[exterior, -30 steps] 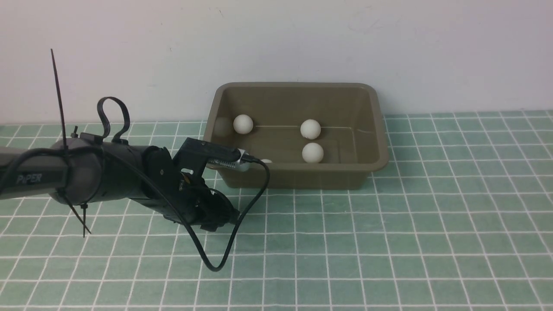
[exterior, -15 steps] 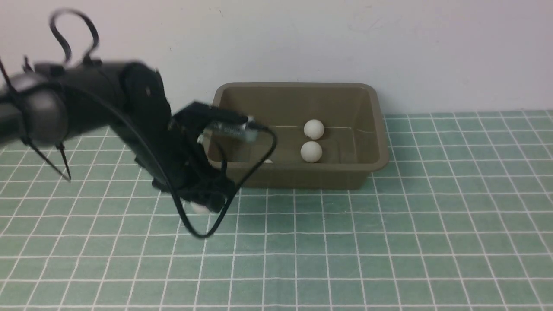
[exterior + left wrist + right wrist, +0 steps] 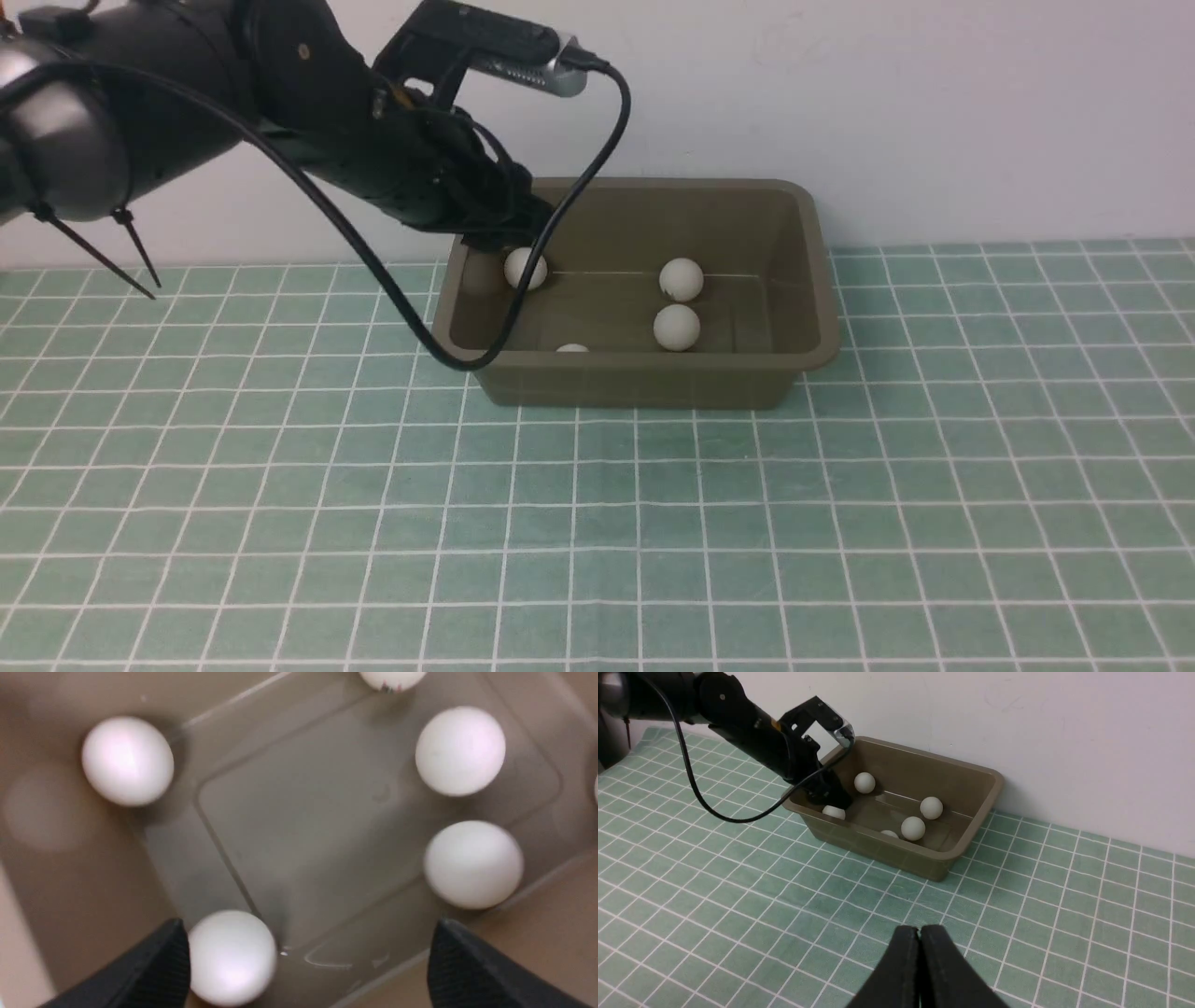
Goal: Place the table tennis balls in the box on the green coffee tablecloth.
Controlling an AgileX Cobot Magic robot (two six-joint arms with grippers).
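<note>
Across the counter, the green coffee tablecloth point(image 3: 840, 523) shows us no stray balls, so we judge the task nearly done. Below our left fingers point(image 3: 303, 961), spread apart over its left end, the box point(image 3: 794, 359) holds at least five table tennis balls point(image 3: 460, 749), one just beside a fingertip. Our right fingers point(image 3: 920, 938) sit pressed together, well apart from it.

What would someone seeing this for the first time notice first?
The black left arm reaching over the box, an olive-brown tub against the back wall on the green coffee tablecloth. Its left gripper stands open above the box's left end, one of the table tennis balls beside one finger. Several other white balls lie scattered on the box floor. The right gripper hangs shut over the bare cloth.
</note>
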